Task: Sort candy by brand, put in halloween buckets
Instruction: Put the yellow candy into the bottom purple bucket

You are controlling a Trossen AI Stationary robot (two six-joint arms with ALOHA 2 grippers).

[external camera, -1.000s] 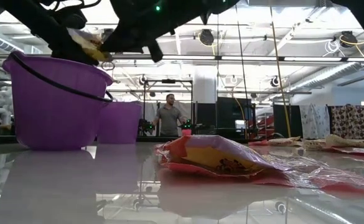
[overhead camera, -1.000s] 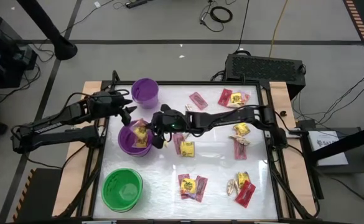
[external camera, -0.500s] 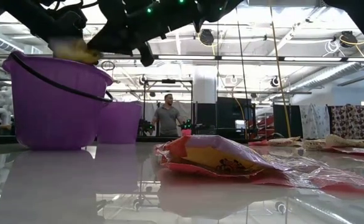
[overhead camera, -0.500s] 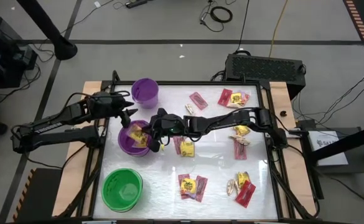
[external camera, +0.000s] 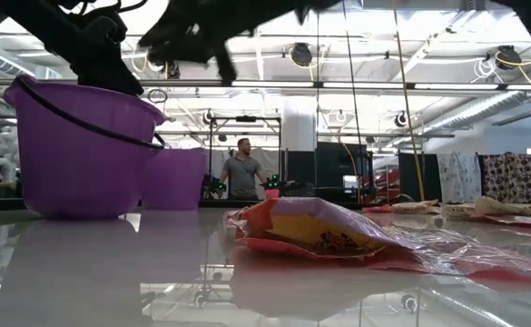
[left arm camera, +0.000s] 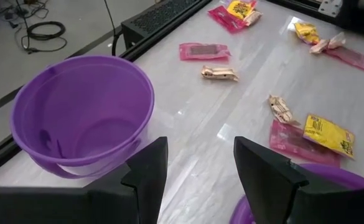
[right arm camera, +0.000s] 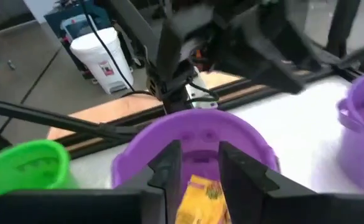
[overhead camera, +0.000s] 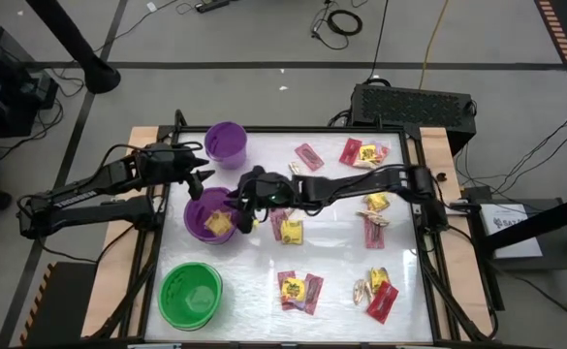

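The right gripper (right arm camera: 194, 163) hangs over the wide purple bucket (overhead camera: 208, 215), fingers parted — yellow packet (right arm camera: 199, 200) below, apparently released; it should lift straight up.

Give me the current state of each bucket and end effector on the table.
Small purple bucket: upright, looks empty.
Wide purple bucket: upright, yellow packet inside.
Green bucket: upright, no candy visible.
Right end effector: over the wide purple bucket's rim, open, holding nothing.
Left end effector: open, empty, between the two purple buckets.
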